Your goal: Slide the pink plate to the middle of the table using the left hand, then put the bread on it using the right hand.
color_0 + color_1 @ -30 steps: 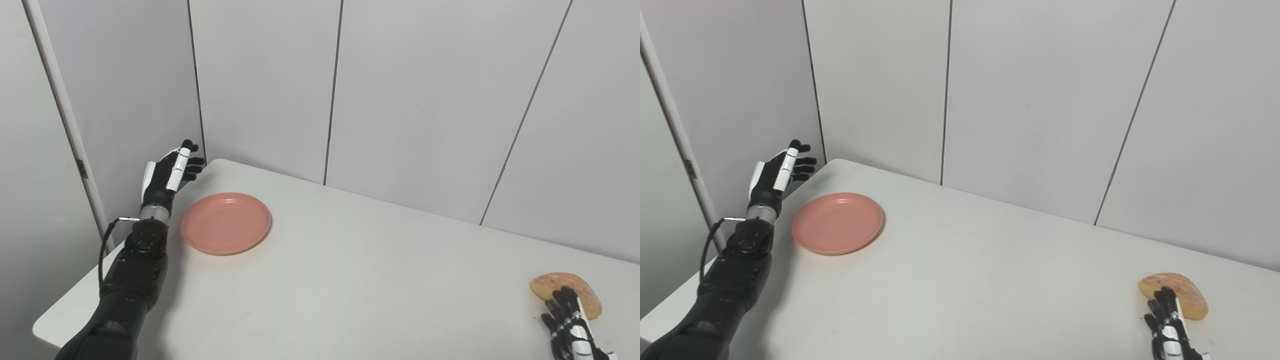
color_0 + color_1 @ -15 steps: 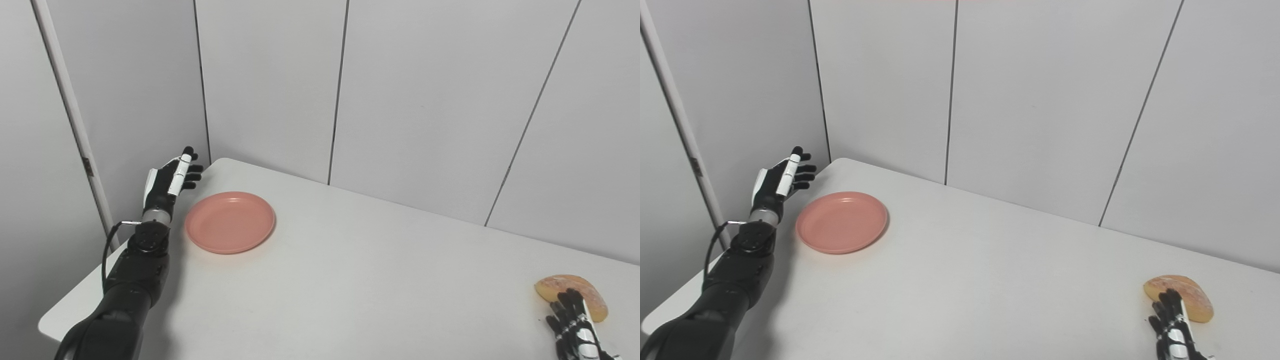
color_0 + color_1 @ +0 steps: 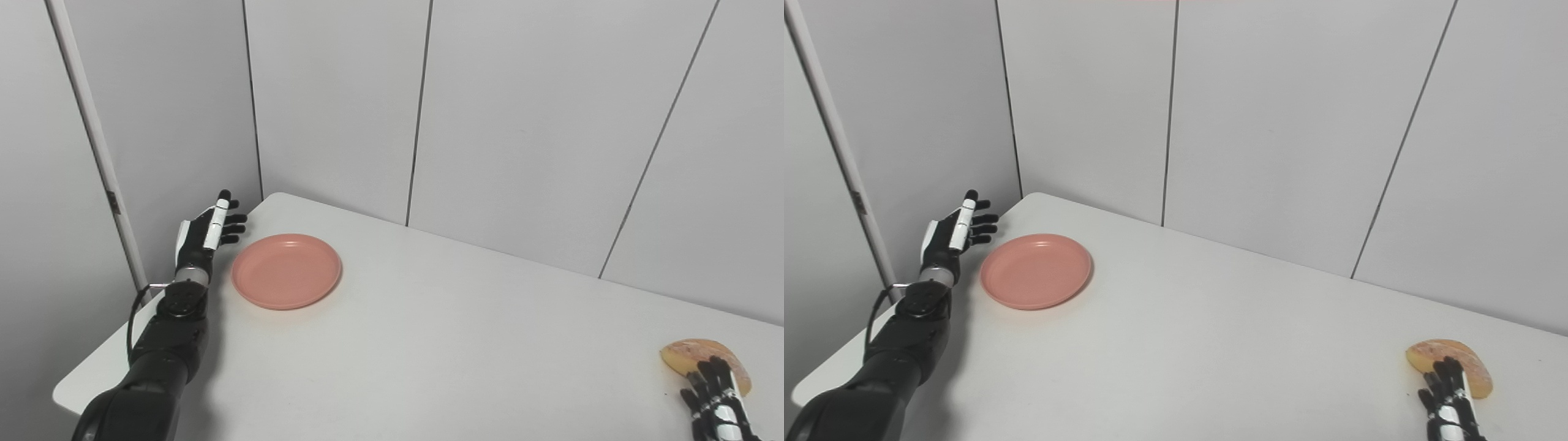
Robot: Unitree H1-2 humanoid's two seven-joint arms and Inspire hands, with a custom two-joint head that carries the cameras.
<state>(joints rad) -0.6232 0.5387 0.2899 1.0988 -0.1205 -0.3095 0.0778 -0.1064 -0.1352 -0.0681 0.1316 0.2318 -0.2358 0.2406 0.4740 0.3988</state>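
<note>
The pink plate (image 3: 286, 270) lies flat near the table's far left corner. My left hand (image 3: 205, 229) is open, fingers spread, just left of the plate's rim and a little above the table, not touching it. The bread (image 3: 704, 356), a curved golden piece, lies at the table's right side near the front. My right hand (image 3: 718, 404) is open, low at the picture's bottom right, its fingertips (image 3: 1448, 370) over the bread's near edge; whether they touch it I cannot tell.
The white table (image 3: 429, 343) is bounded at the back and left by grey wall panels (image 3: 520, 122). The rounded table corner (image 3: 272, 199) lies just behind the plate. The table's left edge (image 3: 98, 373) runs under my left arm.
The camera has shifted, moving the whole scene a little right. My left hand has come lower and closer to the table beside the plate. The plate and bread lie as before.
</note>
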